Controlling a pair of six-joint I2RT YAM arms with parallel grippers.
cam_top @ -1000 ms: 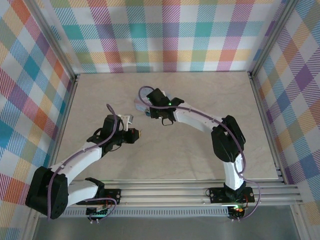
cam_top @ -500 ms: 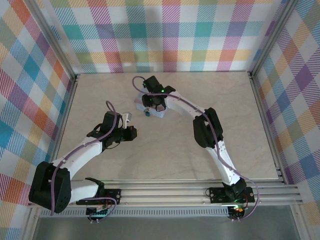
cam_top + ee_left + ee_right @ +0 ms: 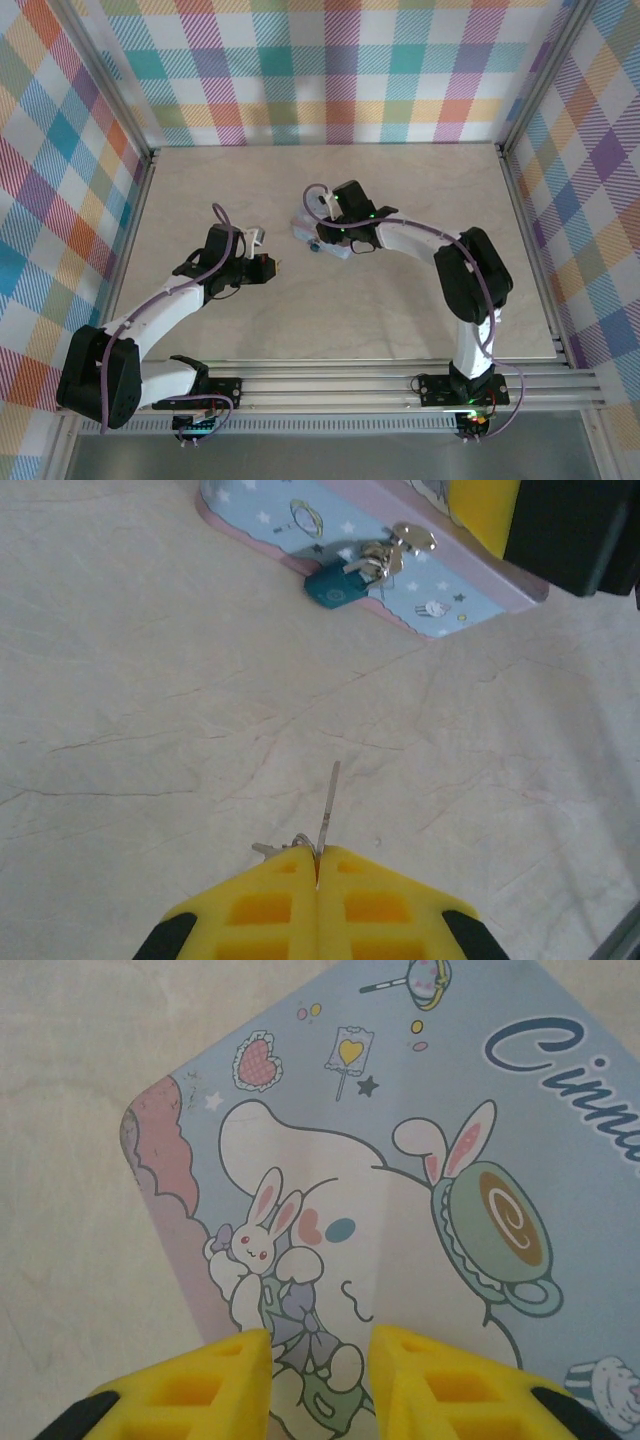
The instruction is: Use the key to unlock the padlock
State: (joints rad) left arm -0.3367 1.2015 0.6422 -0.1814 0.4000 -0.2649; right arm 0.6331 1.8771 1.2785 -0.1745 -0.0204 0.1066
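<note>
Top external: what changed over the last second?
The right gripper pulled back nearer and to the right. The tin, with the padlock hanging on it, shifted the same way. The left gripper barely moved and stays shut on the key.

I'm looking at a pale, marbled beige table (image 3: 200, 190) with faint vein lines and metal rails (image 3: 350, 385) along its near edge. One thing lies flat on it, near the middle: a pale-blue tin (image 3: 450, 585) with a cartoon lid. The padlock (image 3: 335, 585) hangs at the tin's side wall, low by the surface. I cannot tell whether it touches.
</note>
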